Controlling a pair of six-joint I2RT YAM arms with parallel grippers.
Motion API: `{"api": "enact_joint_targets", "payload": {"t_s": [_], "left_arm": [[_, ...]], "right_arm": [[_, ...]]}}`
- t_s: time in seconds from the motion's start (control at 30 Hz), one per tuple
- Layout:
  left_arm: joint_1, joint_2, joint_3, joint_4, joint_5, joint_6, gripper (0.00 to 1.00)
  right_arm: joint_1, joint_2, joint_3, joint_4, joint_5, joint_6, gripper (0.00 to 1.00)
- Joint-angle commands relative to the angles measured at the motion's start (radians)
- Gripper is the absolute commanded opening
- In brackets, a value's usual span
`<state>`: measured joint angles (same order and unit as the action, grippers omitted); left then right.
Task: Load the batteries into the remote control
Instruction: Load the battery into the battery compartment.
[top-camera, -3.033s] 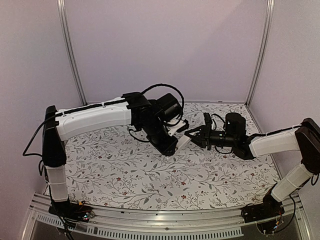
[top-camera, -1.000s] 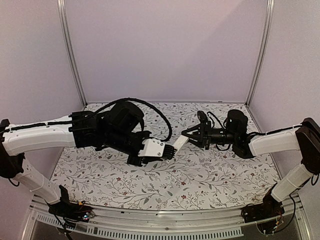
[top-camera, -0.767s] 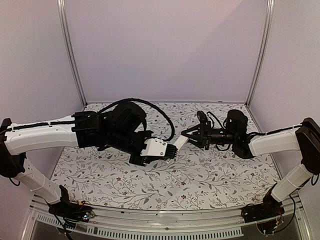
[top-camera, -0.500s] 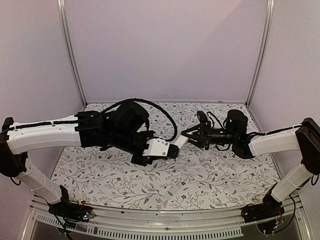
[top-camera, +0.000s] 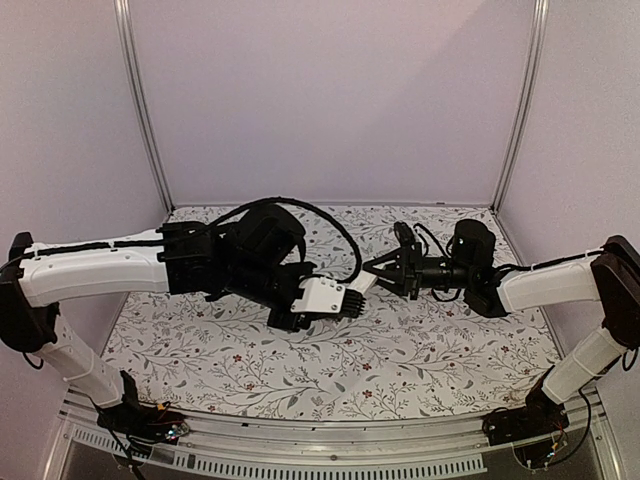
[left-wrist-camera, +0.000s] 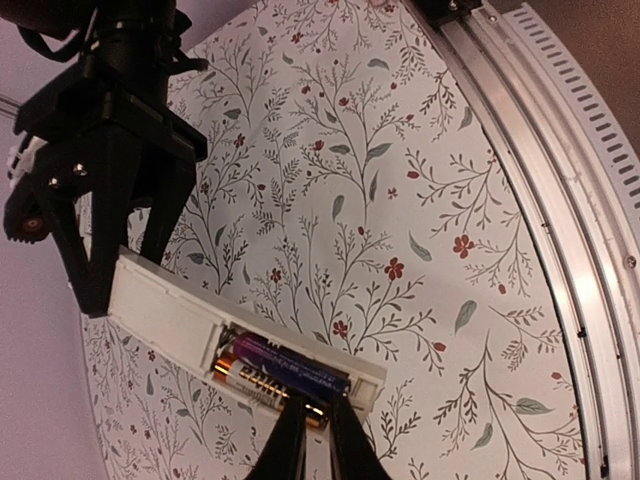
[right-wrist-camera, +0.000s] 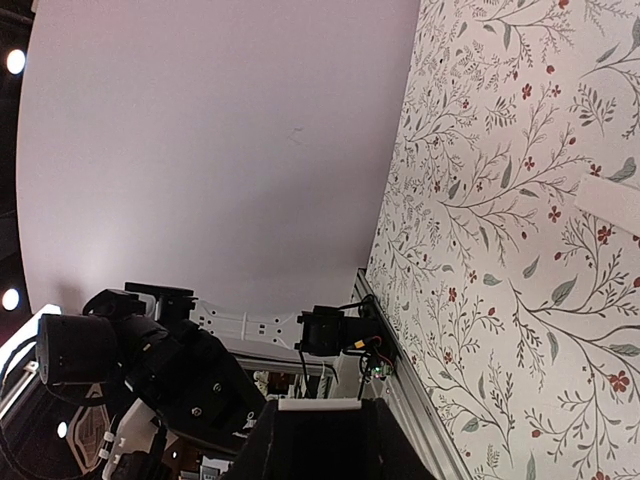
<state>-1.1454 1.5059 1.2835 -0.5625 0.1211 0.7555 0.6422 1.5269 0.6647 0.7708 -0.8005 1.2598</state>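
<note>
Though the batteries' print is unreadable, right tool clamps the remote control, left tool narrow.

A pale lilac back wall fills the upper half of the overhead view around me, with like side walls at both edges. Aluminium posts mark the two rear corners. Under me lies a white cloth printed with grey sprigs and small red flowers. A slotted metal rail crosses the bottom edge. The light falls soft and even.

Soft, even, rather dim light; wrist views slightly warped.
</note>
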Motion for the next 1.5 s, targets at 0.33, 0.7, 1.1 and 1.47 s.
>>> {"api": "enact_joint_targets", "payload": {"t_s": [0.33,0.7,1.1,1.47], "left_arm": [[-0.027,0.012,0.024,-0.027,0.015,0.009,0.13],[-0.017,-0.007,0.002,-0.016,-0.028,-0.007,0.16],[0.011,-0.047,-0.015,-0.005,-0.019,-0.021,0.22],[-0.009,-0.048,0.006,-0.052,0.055,0.023,0.2]], "right_arm": [[0.008,0.006,0.023,0.032,-0.013,0.004,0.0],[0.008,0.004,0.024,0.03,-0.012,0.006,0.0],[0.007,0.013,0.024,0.025,-0.008,0.007,0.0],[0.007,0.019,0.029,0.024,-0.008,0.011,0.0]]}}
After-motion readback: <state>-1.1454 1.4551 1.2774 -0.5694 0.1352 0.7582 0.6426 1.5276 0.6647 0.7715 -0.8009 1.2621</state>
